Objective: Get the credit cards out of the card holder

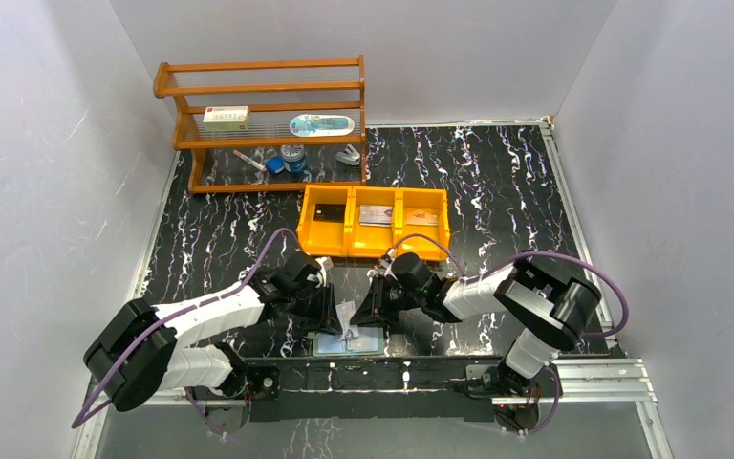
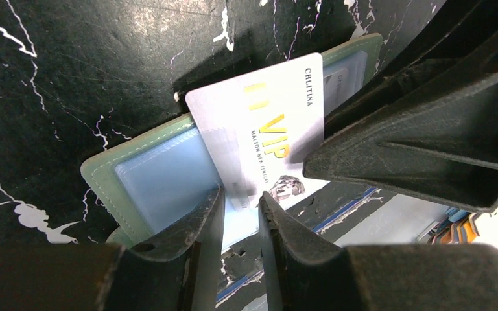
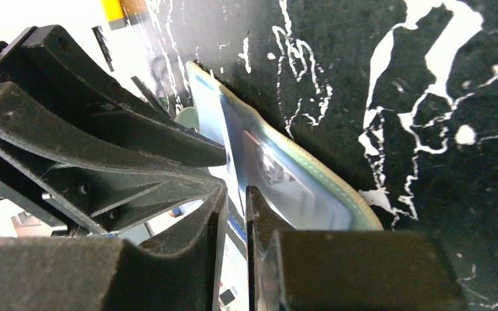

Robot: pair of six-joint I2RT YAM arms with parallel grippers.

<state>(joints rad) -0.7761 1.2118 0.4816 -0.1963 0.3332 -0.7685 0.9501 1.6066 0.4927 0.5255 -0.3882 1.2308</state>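
The muted-green card holder lies open near the table's front edge, pale pockets up. A silver-white credit card printed "VIP" sticks out of a pocket at a slant, raised above the table. My left gripper points down at the card's inner end, its fingers a narrow gap apart with nothing clamped. My right gripper faces it from the other side, also slightly apart. One of its fingers lies against the VIP card. In the top view the left gripper and right gripper nearly touch.
An orange three-compartment tray behind the arms holds a black card, a silver card and a tan card. A wooden shelf with a white box and small items stands at the back left. Grey walls close both sides.
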